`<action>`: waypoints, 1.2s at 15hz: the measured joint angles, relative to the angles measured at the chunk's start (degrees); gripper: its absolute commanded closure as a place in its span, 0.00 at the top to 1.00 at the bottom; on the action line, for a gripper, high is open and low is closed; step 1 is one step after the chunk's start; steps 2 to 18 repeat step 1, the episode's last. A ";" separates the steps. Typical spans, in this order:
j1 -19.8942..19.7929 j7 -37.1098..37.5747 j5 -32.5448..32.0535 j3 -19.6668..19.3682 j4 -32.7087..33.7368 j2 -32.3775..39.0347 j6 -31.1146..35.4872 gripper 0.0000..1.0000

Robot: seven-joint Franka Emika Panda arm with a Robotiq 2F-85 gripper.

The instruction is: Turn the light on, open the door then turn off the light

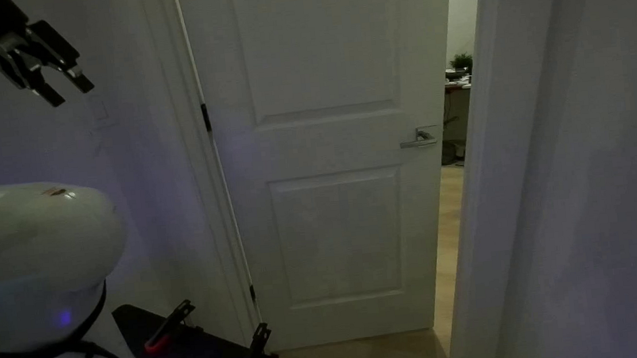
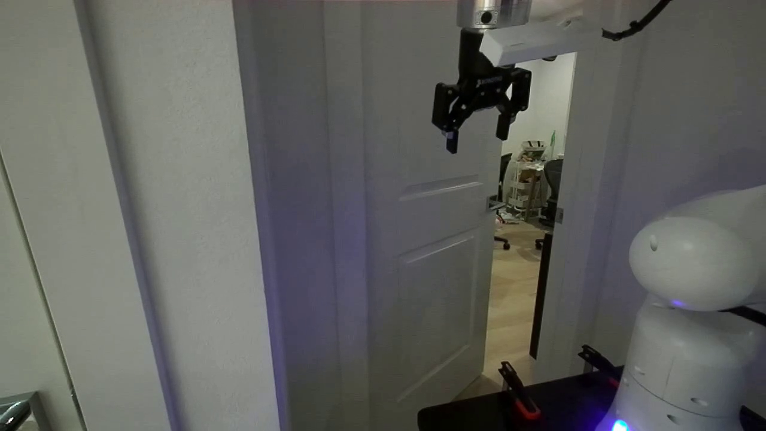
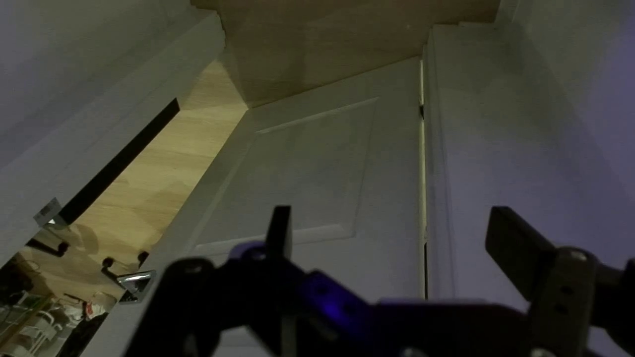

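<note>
My gripper [image 2: 477, 139] hangs with jaws wide and empty, clear of the door [image 1: 330, 149], which stands ajar near a likely switch plate [image 1: 99, 110], dimness suggesting the light is off and nothing remains.

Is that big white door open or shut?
Partly open: both exterior views show wood-look floor through a gap between the white panel door and its frame.

I can read no text for certain: small pale lettering [image 2: 489, 81] crosses the dark body of my gripper [image 2: 477, 137] in an exterior view, too tiny for me to make out.
</note>
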 measured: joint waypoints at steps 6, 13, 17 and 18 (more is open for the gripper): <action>-0.02 0.00 0.00 0.00 0.00 0.00 0.00 1.00; -0.02 0.00 0.00 0.00 0.00 0.00 0.00 1.00; -0.02 0.00 0.00 0.00 0.00 0.00 0.00 1.00; -0.02 0.00 0.00 0.00 0.00 0.00 0.00 1.00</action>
